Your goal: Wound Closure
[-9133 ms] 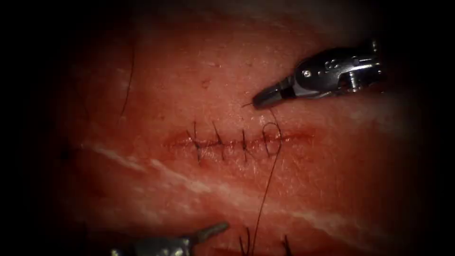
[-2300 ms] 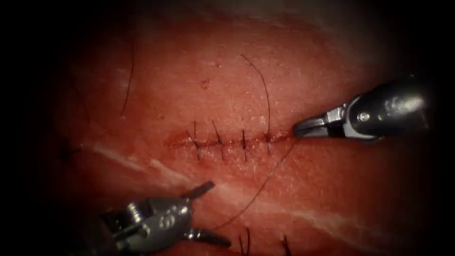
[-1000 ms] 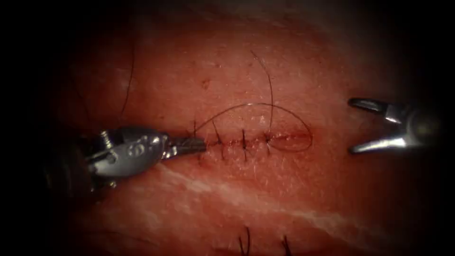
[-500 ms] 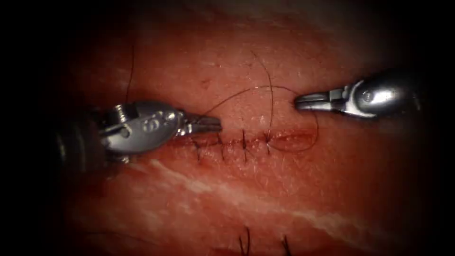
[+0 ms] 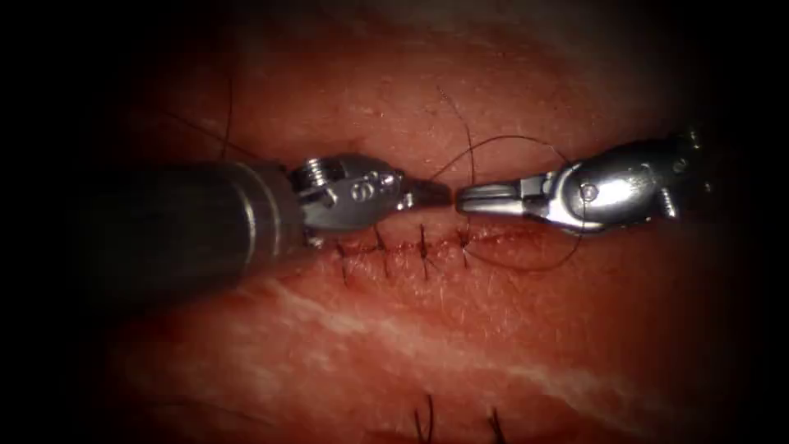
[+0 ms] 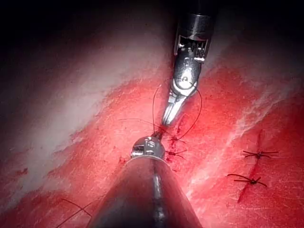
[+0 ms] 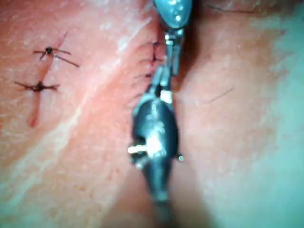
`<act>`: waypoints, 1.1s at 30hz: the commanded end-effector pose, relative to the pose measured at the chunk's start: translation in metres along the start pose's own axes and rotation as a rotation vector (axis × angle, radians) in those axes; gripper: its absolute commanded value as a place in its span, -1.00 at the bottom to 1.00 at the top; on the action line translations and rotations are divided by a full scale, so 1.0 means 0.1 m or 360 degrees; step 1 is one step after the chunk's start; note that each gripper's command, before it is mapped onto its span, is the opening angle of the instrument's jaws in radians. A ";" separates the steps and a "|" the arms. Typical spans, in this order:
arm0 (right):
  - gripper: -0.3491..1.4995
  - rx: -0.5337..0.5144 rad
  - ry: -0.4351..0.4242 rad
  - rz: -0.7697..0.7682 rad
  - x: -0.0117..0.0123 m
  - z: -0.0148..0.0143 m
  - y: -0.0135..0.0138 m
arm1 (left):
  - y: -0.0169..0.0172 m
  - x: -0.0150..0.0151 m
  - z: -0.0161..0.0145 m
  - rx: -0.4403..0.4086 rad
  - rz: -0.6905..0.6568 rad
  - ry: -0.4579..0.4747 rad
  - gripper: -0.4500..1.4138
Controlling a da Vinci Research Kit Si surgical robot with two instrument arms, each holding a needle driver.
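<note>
1. Endoscope: left tool clamps the thread; right tool closed, loop wrapped round it; tips nearly touching just above the cut in the tissue.
2. Left wrist: right tool tip-to-tip with left tool; thread circling it.
3. Right wrist: both tools over the stitches; needle can't tell.

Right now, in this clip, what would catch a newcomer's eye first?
The two shiny metal needle-driver tools meet tip to tip just above the stitched cut: the left arm's tool from the picture's left, the right arm's tool from the right. A thin dark thread loops around the right tool and runs to the left tool's tip. Below them, the cut in the red pork-belly tissue carries a row of dark stitches.
</note>
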 end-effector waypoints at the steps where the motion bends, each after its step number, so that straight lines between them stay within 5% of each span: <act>1: -1.00 -0.0017 0.0021 0.0024 -0.007 0.008 -0.010 | 0.004 -0.007 0.013 -0.0002 0.0008 -0.0007 -1.00; 5: -1.00 -0.0140 0.0021 0.0089 -0.008 0.016 -0.012 | 0.006 -0.017 0.018 0.0012 0.0019 -0.0020 -1.00; 9: -0.69 -0.0248 -0.0034 0.0174 -0.009 0.029 -0.018 | 0.012 -0.012 0.015 0.0018 0.0011 -0.0029 -1.00; 13: -0.60 -0.0298 -0.0035 0.0225 -0.003 0.042 -0.021 | 0.017 -0.006 0.020 0.0028 0.0003 -0.0037 -1.00; 19: -0.24 -0.0541 -0.0266 0.0261 -0.001 0.034 -0.014 | 0.019 -0.005 0.017 0.0028 0.0003 -0.0037 -1.00; 25: -0.20 -0.0712 -0.0432 0.0289 -0.013 0.010 -0.001 | 0.025 -0.003 0.009 0.0056 -0.0001 -0.0060 -1.00; 33: -0.11 -0.0823 -0.0582 0.0377 -0.018 0.018 0.003 | 0.030 0.008 0.011 0.0069 0.0004 -0.0066 -1.00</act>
